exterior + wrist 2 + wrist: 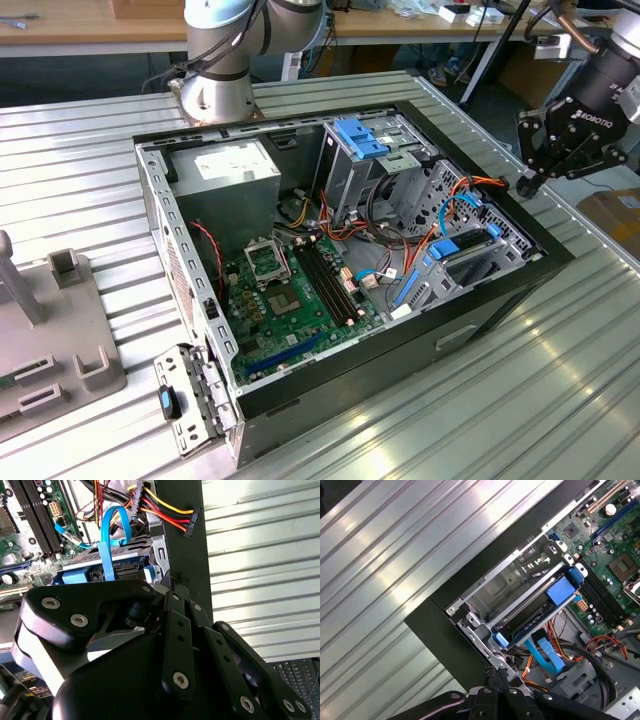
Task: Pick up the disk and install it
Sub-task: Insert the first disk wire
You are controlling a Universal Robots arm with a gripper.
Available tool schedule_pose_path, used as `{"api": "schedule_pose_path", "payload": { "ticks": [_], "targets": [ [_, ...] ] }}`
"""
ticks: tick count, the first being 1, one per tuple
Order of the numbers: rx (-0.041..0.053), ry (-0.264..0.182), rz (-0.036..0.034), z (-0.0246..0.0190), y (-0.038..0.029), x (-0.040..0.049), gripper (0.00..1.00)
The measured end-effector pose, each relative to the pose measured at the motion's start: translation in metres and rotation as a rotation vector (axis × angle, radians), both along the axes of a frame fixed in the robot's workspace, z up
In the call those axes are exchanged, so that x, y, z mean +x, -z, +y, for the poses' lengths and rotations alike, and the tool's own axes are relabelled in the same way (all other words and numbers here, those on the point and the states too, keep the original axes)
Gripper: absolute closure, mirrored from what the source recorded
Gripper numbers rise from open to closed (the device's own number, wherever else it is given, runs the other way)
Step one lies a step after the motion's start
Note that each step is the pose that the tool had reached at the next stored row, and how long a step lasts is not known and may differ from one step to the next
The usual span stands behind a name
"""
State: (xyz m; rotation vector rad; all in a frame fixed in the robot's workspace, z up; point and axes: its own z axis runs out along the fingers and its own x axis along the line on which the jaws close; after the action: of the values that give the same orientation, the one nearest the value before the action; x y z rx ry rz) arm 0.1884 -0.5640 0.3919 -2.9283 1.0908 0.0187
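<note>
The disk (540,607) sits in the computer case (480,310), near the pincer (527,185), which is pressed together and empty; cables (106,555) partly cover it.

Ribbed table (560,400) — open computer case (470,320)

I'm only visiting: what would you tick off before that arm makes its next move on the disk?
1. Disk found: ok, it lies in a metal bay at the case's corner.
2. Gripper holding the disk: not ok, it hangs apart from the disk, above the case's edge.
3. Gripper open for a grasp: not ok, shut.
4. Blue cable clear of the disk: cannot tell.
5. Disk fully seated: cannot tell.
</note>
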Motion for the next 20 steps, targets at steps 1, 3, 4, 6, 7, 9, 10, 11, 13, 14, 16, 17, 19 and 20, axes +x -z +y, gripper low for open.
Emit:
{"api": "schedule_pose_path", "payload": {
  "ticks": [1, 3, 4, 6, 7, 9, 10, 11, 13, 14, 16, 17, 19, 20],
  "targets": [
    [0.0001, -0.012, 0.0000, 0.0030, 0.0015, 0.0002, 0.89],
    [0.0002, -0.019, 0.0001, 0.0059, 0.0022, 0.0059, 0.89],
    [-0.0001, -0.020, 0.0000, 0.0073, 0.0028, 0.0074, 0.89],
    [0.0000, -0.022, 0.0000, 0.0110, 0.0053, 0.0077, 0.89],
    [-0.0001, -0.022, 0.0000, 0.0122, 0.0057, 0.0078, 0.89],
    [-0.0001, -0.022, 0.0000, 0.0125, 0.0059, 0.0078, 0.89],
    [-0.0002, -0.022, 0.0000, 0.0126, 0.0059, 0.0078, 0.89],
    [-0.0001, -0.022, 0.0000, 0.0126, 0.0059, 0.0078, 0.89],
    [-0.0001, -0.022, 0.0000, 0.0127, 0.0059, 0.0078, 0.89],
    [-0.0002, -0.022, 0.0000, 0.0127, 0.0059, 0.0078, 0.89],
    [-0.0001, -0.022, 0.0000, 0.0127, 0.0060, 0.0078, 0.76],
    [-0.0001, -0.022, 0.0000, 0.0127, 0.0060, 0.0078, 0.76],
    [-0.0002, -0.022, 0.0000, 0.0128, 0.0060, 0.0078, 0.64],
    [-0.0002, -0.022, 0.0000, 0.0128, 0.0060, 0.0078, 0.64]
  ]
}}
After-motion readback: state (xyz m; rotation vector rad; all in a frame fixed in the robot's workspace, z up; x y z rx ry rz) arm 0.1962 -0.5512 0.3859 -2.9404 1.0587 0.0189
